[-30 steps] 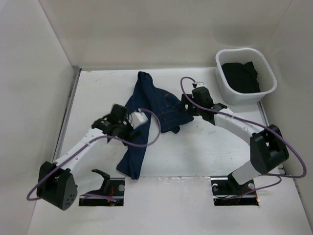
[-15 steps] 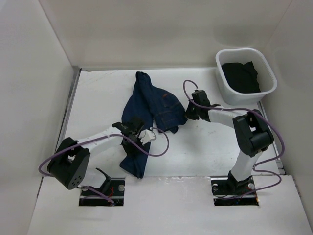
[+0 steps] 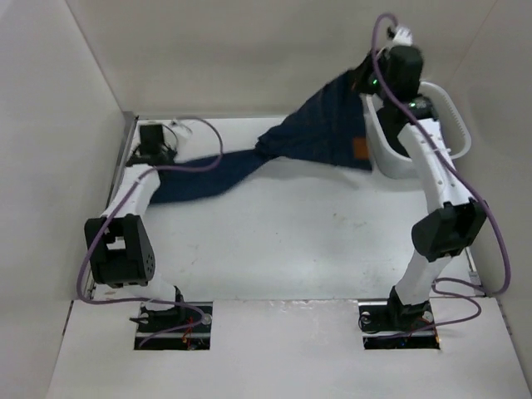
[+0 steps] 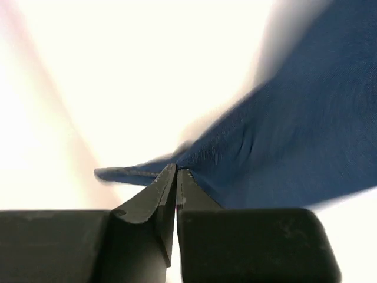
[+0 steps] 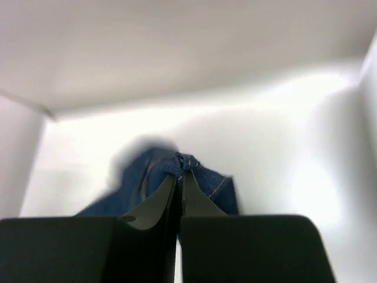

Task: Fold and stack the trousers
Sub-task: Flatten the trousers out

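Top view, left to right. The left arm [image 3: 133,195] is reaching straight up the left side of the frame. Its left gripper [image 3: 155,166] is lying low over the flat white table [image 3: 291,241] in the upper left. In the left wrist view, the left gripper [image 4: 175,171] is pinching a hem edge of the dark navy-blue denim trousers [image 4: 283,135] between fingers pressed together.

The trousers [image 3: 324,133] are hanging as a stretched band from the upper left to the upper right of the frame. One leg is trailing near the table at the left. The wider part, with a small tan patch [image 3: 359,148], is lifted off the table at the right.

The right arm [image 3: 432,166] is standing tall along the right side, partly covering the white plastic basket [image 3: 455,125]. The right gripper [image 3: 364,81] is raised at the upper right. In the right wrist view, the right gripper [image 5: 179,174] is clamping a stitched fold of the denim, fingers together.

Half a second earlier the trousers were lying crumpled at the centre of the table. Both arms were bent low beside them.
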